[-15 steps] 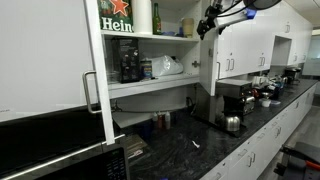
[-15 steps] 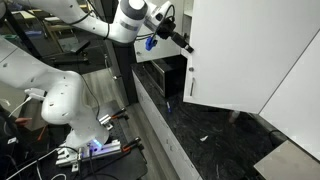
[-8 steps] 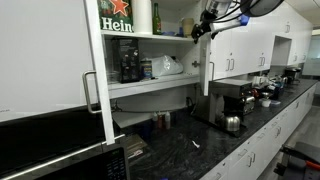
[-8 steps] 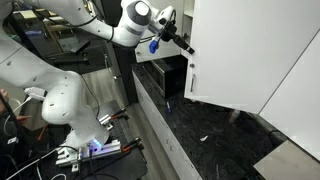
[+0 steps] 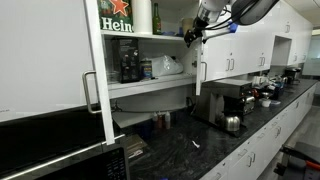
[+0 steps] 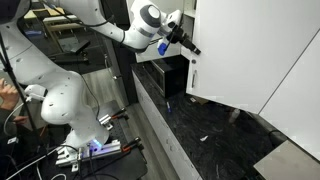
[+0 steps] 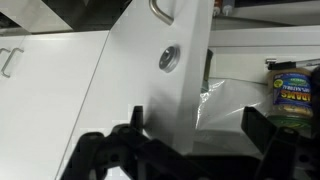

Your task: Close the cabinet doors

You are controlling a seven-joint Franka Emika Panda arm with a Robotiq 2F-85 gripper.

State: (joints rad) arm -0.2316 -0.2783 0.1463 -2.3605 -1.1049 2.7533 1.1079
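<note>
The wide-open cabinet door (image 5: 45, 50) filled the foreground above the black bench (image 5: 215, 140). The half-open cabinet door (image 6: 240, 50) hung beyond the shelves (image 5: 150, 84). The hand (image 7: 192, 125), fingers spread, bracketed that door's edge near its handle (image 6: 192, 76).

A: Top shelf (image 5: 150, 36)?
B: Heineken box (image 5: 116, 20) w/ bottle (image 5: 156, 17) beside.
A: Below?
B: Plastic bag (image 5: 167, 66), dark jar (image 5: 129, 62). Coffee maker (image 5: 237, 98), kettle (image 5: 232, 123) on black countertop (image 5: 195, 150).
A: Wrist cam?
B: Labelled can (image 7: 290, 95), right edge, by bag.

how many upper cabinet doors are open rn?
2. Near door, swung wide in the left foreground; far door, partly open, gripper at its edge. Cabinets beyond look shut.
</note>
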